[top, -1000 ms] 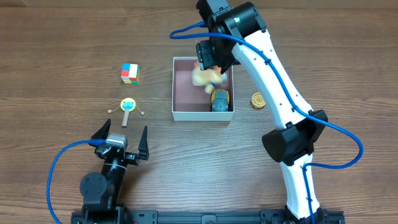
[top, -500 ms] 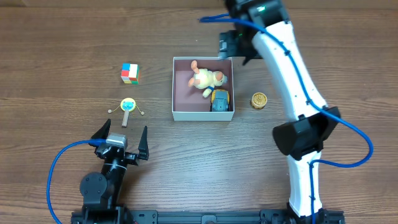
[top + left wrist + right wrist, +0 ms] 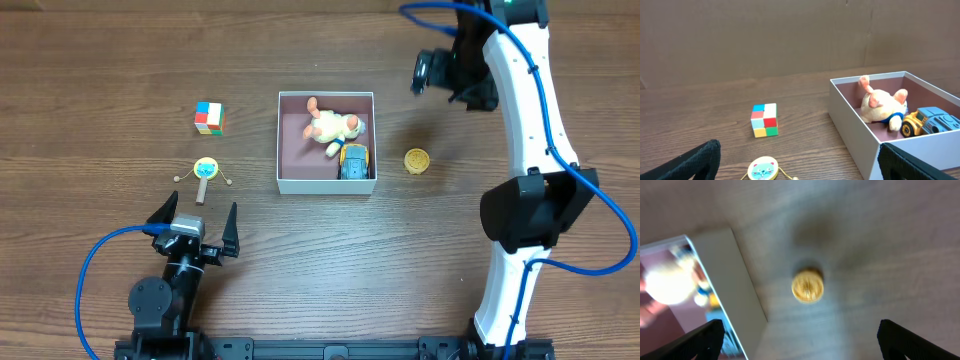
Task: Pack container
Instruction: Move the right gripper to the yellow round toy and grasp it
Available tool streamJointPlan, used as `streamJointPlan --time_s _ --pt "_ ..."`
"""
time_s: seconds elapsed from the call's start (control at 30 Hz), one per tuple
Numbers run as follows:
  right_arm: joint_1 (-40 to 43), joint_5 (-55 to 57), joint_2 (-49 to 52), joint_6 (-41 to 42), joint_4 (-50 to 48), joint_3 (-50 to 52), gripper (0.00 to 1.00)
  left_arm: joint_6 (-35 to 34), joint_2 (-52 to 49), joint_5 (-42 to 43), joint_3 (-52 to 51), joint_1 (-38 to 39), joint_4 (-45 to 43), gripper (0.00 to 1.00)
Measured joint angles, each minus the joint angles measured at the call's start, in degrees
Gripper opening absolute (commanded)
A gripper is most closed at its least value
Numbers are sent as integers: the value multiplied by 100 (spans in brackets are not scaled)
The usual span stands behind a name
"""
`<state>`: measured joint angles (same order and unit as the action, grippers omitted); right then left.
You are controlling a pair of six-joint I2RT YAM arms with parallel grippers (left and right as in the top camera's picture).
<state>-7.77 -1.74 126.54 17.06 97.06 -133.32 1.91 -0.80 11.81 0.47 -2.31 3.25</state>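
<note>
- Right gripper (image 3: 432, 74) has pulled away from over the container (image 3: 278, 140) since 1 s ago. It now hangs past the box's far right corner, over bare desk (image 3: 100, 60).
- Plush toy (image 3: 333, 127), a blur under that gripper back then, now lies inside the container in the far half. It is just beside a yellow-blue toy car (image 3: 355, 160) in the near right corner.
- Container sits mid-desk, open top, white walls, pink floor.
- R gripper: jaws wide, nothing btwn them. L gripper (image 3: 197, 222): jaws wide too, empty, parked at the near edge, well apart from the box.
- Around: gold disc (image 3: 416, 161) on the desk near the box's right wall, not touching it. Colour cube (image 3: 208, 117) and a small cat-face rattle (image 3: 205, 170) lie left of the box, near the L gripper's side.
- Nothing lies btwn the R gripper and the disc.
- L wrist view only: plush (image 3: 880, 106) lies on its side, ears toward the far wall, car (image 3: 932, 122) touching or nearly so. Also cube (image 3: 765, 120), rattle (image 3: 763, 169), box wall (image 3: 855, 135).
- R wrist view, blurred: disc (image 3: 808, 285) mid-frame, box wall (image 3: 735, 275) at left, finger tips at both bottom corners.
</note>
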Motion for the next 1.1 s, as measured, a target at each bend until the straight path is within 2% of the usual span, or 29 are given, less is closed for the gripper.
streamJointPlan --time_s 0.17,0.43,1.1 --pt "-20 68 -256 -61 15 1158 100 0 0 -2 0 0 -2 100" --pt "-35 66 -293 -66 -710 2465 100 0 0 0 0 0 -2 100" --pt "-181 -7 -295 -66 -2245 3692 100 0 0 -2 0 0 -2 100"
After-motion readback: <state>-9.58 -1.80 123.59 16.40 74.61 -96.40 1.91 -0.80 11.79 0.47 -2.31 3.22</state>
